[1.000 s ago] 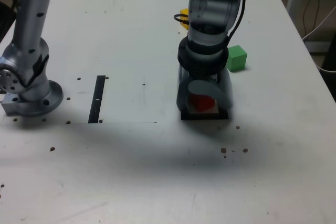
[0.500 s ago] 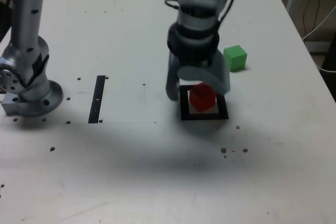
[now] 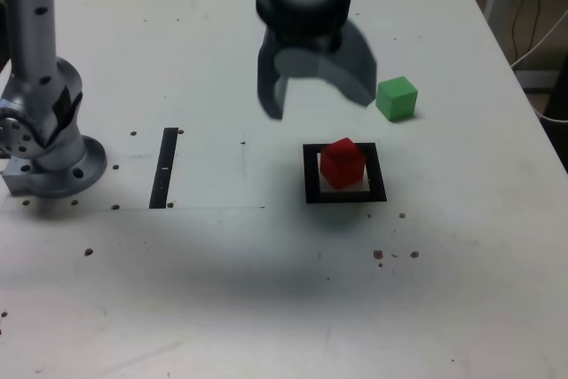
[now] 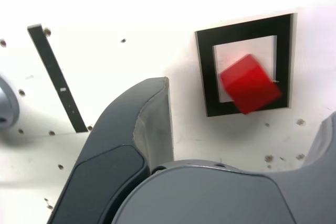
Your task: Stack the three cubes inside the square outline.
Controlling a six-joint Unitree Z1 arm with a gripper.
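The white bench (image 3: pixel 266 308) is flat and matte, with small dark specks. On it lies one square outline (image 3: pixel 345 173), a thick black border around a pale centre. One red cube (image 3: pixel 342 162) sits inside it, turned a little against the border, matte and sharp-edged. Near the exterior view's left lies one narrow black strip (image 3: pixel 164 167). Farther back, one green cube (image 3: pixel 396 98) stands on the bench, apart from the outline. My gripper (image 3: pixel 312 99) hangs above the bench, its smooth dark grey jaws spread wide and holding nothing.
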